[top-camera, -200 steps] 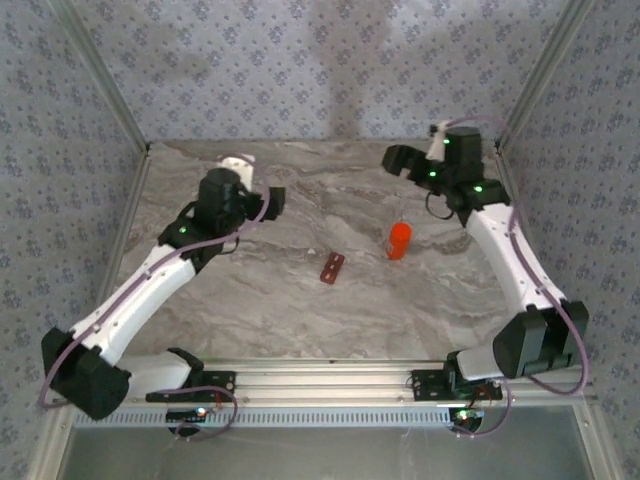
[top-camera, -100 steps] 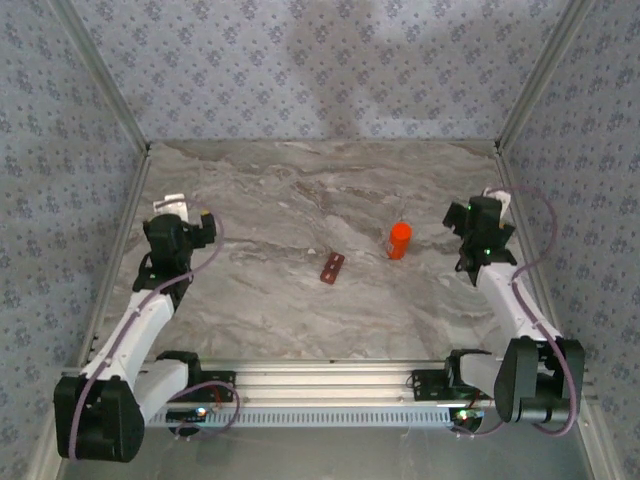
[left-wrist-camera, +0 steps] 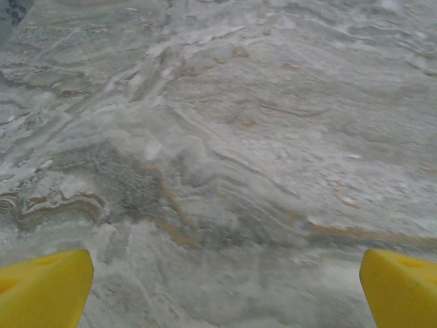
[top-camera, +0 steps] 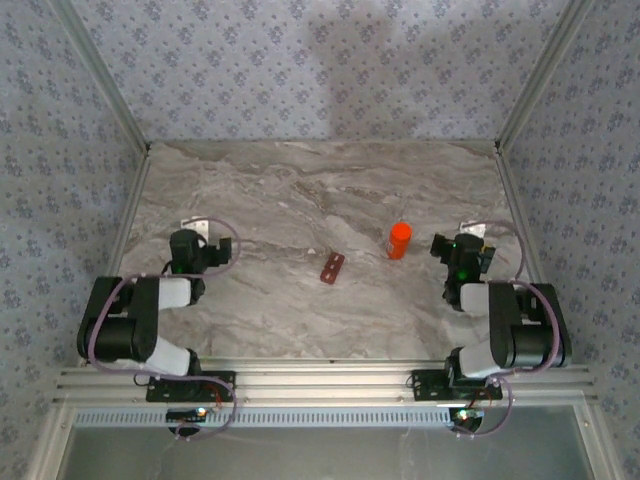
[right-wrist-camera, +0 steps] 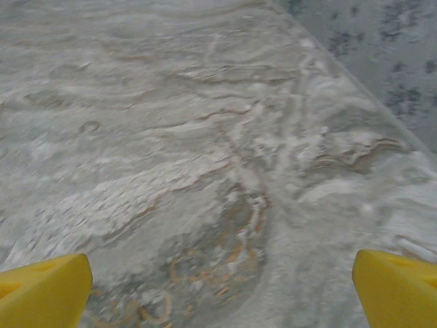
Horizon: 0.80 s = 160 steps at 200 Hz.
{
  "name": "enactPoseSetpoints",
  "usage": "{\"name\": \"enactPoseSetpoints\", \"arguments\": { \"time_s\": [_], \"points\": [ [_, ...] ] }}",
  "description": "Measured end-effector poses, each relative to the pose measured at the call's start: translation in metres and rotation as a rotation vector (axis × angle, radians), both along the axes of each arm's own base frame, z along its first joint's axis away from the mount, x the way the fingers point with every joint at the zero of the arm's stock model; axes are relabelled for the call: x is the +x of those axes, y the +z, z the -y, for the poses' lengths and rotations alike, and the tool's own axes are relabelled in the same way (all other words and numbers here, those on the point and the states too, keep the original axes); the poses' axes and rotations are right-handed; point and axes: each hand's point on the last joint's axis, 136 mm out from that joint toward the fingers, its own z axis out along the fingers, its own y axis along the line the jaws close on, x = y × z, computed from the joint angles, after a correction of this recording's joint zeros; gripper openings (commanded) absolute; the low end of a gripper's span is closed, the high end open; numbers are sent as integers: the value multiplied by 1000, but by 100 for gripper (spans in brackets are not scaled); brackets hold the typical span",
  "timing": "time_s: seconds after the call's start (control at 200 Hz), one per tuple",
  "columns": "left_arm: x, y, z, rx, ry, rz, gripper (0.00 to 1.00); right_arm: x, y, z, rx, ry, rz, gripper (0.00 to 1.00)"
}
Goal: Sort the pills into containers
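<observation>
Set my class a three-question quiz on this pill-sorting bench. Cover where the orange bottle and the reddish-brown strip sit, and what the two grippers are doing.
1. True or false: the orange bottle sits to the right of the cell strip on the table.
2. The left gripper and the right gripper are: A) both open and empty; B) both shut on the bottle; C) one open, one shut on the strip.
3. Fill in: the bottle and the strip lie ___ (touching or apart).
Key: 1 true; 2 A; 3 apart.
</observation>
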Motion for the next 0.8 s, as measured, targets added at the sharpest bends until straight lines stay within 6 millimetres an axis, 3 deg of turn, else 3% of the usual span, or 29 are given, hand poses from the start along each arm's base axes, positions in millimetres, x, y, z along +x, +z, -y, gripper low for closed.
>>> {"name": "enactPoseSetpoints", "arguments": {
  "time_s": [0.175,0.335,0.799],
  "points": [
    [9,3,-9,-51,8,30,100,12,-12,-27,-17,134,-7,100],
    [14,10,-6,-73,-6,55,100,29,11,-21,-17,138,62,100],
    [14,10,-4,-79,-16,55,100,31,8,-31,-1,212,46,100]
  ]
}}
